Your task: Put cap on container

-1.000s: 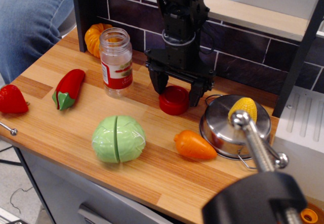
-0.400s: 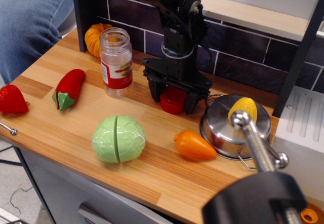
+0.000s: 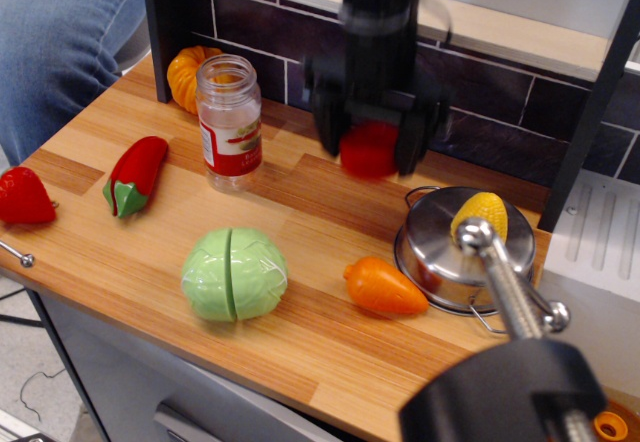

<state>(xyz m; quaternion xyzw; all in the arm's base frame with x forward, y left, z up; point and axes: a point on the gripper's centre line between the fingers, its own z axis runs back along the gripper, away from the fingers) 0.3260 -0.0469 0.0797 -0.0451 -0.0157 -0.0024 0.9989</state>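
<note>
The red cap (image 3: 368, 149) is between the black fingers of my gripper (image 3: 368, 150), lifted above the wooden counter and blurred by motion. My gripper is shut on it. The clear container (image 3: 229, 121), with a red and white label and an open mouth, stands upright on the counter to the left of the gripper. The cap is apart from the jar, off to its right and a little lower than its mouth.
On the wooden counter (image 3: 300, 292) lie an orange pumpkin (image 3: 187, 75) behind the jar, a red pepper (image 3: 137, 174), a strawberry (image 3: 22, 196), a green cabbage (image 3: 234, 273) and a carrot (image 3: 385, 287). A steel pot (image 3: 462, 250) holding corn (image 3: 481, 214) stands right. A clamp (image 3: 510, 362) fills the near right corner.
My gripper closed on the red cap on the counter and has lifted it up and to the right off the wood. The jar and the other things have not moved.
</note>
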